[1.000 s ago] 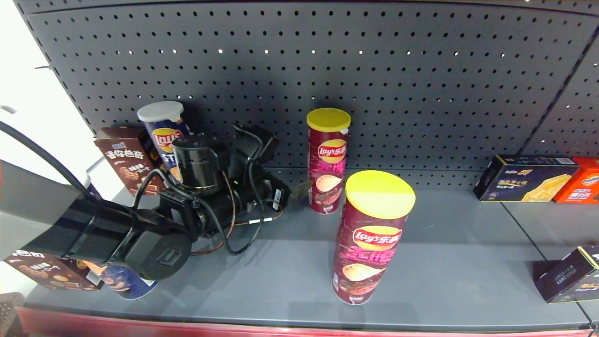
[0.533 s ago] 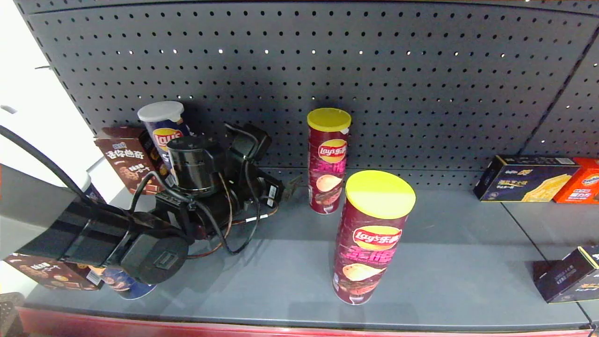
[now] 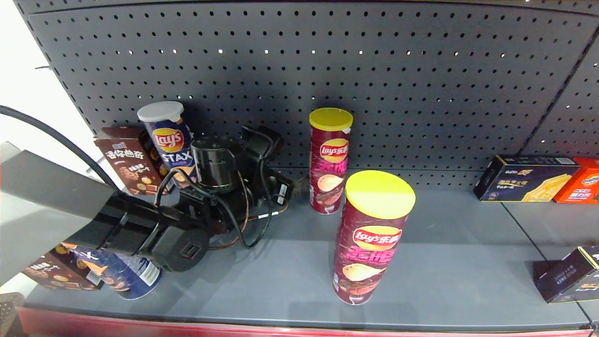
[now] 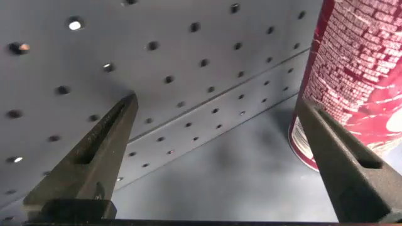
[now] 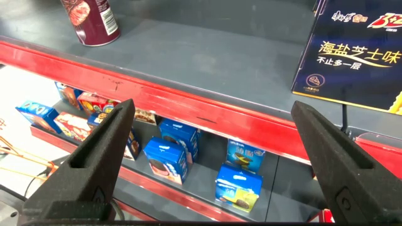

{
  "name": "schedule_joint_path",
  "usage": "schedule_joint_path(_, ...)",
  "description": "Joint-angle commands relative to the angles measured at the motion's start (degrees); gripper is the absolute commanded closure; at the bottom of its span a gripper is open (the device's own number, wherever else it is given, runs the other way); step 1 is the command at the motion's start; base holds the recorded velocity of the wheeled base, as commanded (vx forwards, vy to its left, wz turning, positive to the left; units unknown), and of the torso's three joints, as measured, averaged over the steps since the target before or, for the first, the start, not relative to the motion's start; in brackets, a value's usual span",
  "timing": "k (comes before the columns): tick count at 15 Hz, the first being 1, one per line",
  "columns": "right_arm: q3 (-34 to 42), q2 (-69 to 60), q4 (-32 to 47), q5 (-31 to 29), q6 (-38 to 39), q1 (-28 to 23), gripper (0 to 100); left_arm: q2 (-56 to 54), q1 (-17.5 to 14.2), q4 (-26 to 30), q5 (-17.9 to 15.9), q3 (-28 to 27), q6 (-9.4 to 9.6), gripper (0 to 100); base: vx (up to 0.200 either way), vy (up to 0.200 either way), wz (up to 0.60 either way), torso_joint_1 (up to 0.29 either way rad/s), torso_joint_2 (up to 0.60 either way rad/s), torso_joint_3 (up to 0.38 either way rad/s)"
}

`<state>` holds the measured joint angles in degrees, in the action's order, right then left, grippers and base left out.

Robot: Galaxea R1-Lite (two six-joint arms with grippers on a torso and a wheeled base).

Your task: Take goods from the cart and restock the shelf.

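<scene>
Two red chip cans with yellow lids stand on the grey shelf point(image 3: 468, 262): one at the back point(image 3: 330, 159), one nearer the front point(image 3: 372, 234). My left gripper point(image 3: 299, 183) lies low on the shelf just left of the back can. In the left wrist view this gripper point(image 4: 217, 103) is open, with the back can point(image 4: 358, 69) beside one finger point(image 4: 339, 163) and only the pegboard wall between the fingers. My right gripper point(image 5: 213, 108) is open and holds nothing; it hangs in front of the shelf's red front edge point(image 5: 188, 107), below a red can point(image 5: 91, 22).
A blue can with a white lid point(image 3: 166, 135) and a brown cookie box point(image 3: 126, 159) stand behind the left arm. Another blue can point(image 3: 121, 276) stands at the front left. Dark boxes point(image 3: 524, 178) point(image 3: 568, 274) and an orange box point(image 3: 580, 180) sit on the right. Blue boxes point(image 5: 169, 157) fill the lower shelf.
The left arm drew back a little, then shifted right toward the back can again. That can has nudged slightly to the right. More of the front left blue can shows.
</scene>
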<state>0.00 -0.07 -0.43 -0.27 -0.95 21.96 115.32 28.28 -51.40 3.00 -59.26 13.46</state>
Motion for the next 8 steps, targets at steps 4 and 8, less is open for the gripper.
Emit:
schedule_joint_path(4,0.00,0.07,-0.01,0.00,-0.02,0.02,0,1.57,1.51,0.51,-0.01,-1.12,-0.10,0,0.000,0.000,0.00,0.000,0.00,0.000)
schedule_joint_path(8,0.00,0.07,-0.01,0.00,-0.02,0.02,0,1.48,1.86,0.42,0.08,-1.56,-0.01,0,0.000,0.000,0.00,0.000,0.00,0.000)
